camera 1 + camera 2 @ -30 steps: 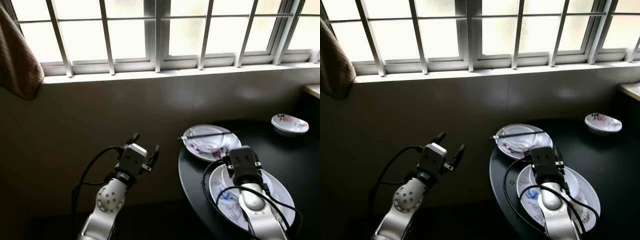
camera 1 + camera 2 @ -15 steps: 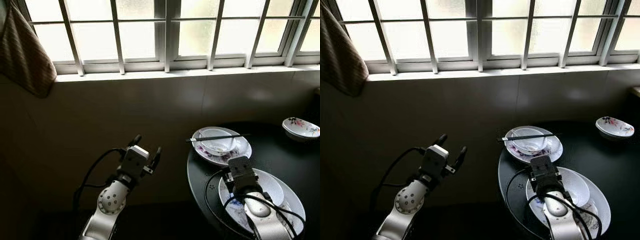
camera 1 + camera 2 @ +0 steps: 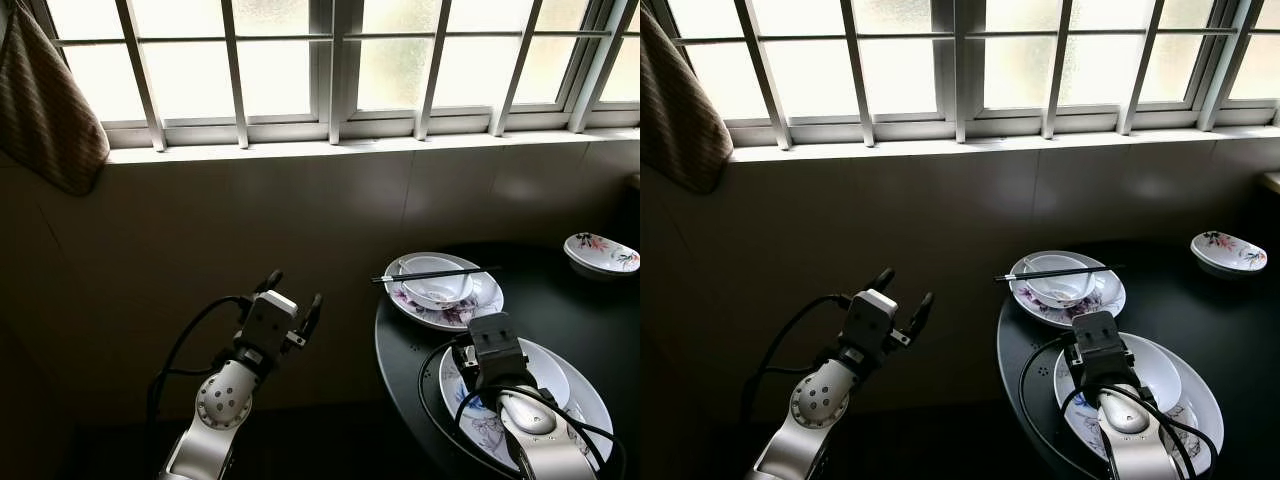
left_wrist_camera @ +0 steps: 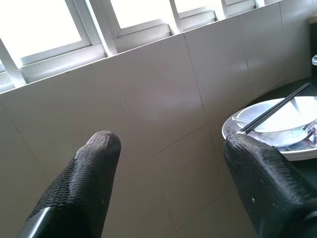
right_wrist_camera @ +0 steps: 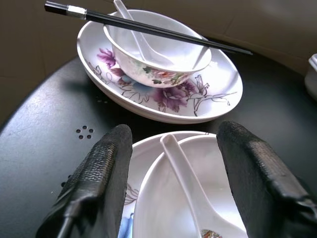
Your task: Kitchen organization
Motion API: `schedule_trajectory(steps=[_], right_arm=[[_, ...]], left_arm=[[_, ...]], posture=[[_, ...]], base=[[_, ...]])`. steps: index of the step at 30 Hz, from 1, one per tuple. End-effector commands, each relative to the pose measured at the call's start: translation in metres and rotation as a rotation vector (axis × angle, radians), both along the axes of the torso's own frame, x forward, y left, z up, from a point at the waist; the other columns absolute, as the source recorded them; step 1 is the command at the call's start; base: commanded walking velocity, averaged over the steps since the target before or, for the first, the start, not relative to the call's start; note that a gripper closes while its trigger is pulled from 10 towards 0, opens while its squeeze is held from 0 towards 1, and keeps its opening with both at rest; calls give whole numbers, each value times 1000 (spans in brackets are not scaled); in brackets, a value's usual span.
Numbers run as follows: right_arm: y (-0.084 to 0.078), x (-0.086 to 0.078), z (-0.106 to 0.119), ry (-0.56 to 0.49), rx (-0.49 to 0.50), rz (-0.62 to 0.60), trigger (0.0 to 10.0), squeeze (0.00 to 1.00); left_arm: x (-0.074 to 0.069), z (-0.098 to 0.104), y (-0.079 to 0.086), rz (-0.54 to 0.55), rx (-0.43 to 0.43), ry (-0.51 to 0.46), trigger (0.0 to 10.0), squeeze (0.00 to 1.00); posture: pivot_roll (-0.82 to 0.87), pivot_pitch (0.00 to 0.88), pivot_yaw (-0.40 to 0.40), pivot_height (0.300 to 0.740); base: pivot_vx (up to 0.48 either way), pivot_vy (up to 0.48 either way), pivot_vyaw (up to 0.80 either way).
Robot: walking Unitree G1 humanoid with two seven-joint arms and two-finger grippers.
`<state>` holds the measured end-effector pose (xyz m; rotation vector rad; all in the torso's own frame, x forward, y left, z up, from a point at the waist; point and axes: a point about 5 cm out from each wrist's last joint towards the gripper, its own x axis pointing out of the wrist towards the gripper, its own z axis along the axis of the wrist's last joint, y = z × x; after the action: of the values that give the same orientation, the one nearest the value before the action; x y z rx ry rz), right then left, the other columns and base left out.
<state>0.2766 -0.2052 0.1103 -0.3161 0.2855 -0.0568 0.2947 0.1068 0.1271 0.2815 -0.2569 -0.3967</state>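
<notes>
From the head camera, the right gripper (image 3: pixel 478 345) hangs over the near bowl (image 3: pixel 545 372) on the round black table (image 3: pixel 400 350). The far bowl (image 3: pixel 436 282) sits straight ahead of it, with chopsticks (image 3: pixel 435 274) lying sideways across the top. The left gripper (image 3: pixel 292 296) is held up off to the side by the wall, farther from the dishes, fingers apart and holding nothing.

In the left wrist view, its two fingers (image 4: pixel 91 163) are spread wide, pointing at the tiled wall (image 4: pixel 163 99).

In the right wrist view, the fingers (image 5: pixel 106 163) are wide apart and empty. A white spoon (image 5: pixel 185 183) lies between them, its handle pointing away toward the flowered plate (image 5: pixel 208 94). The right arm is nearer, so it looks ready to grab the spoon.
</notes>
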Motion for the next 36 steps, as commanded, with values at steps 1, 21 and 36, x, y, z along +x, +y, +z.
schedule_trajectory(steps=[1, 21, 36], right_arm=[[-2, 2, -1, 14, 16, 8, 10000, 0], [-23, 10, -25, 133, 153, -91, 8392, 0], [-35, 6, -40, 191, 295, -161, 0, 0]], left_arm=[[0, -1, -1, -6, 12, 1, 10000, 0], [0, -6, 2, 10, 21, 14, 10000, 0], [1, -7, 3, 8, 30, 16, 10000, 0]], posture=[[-164, 0, -12, 740], [-149, 0, -21, 740], [-151, 0, -17, 740]], base=[[0, 0, 0], [0, 0, 0], [0, 0, 0]])
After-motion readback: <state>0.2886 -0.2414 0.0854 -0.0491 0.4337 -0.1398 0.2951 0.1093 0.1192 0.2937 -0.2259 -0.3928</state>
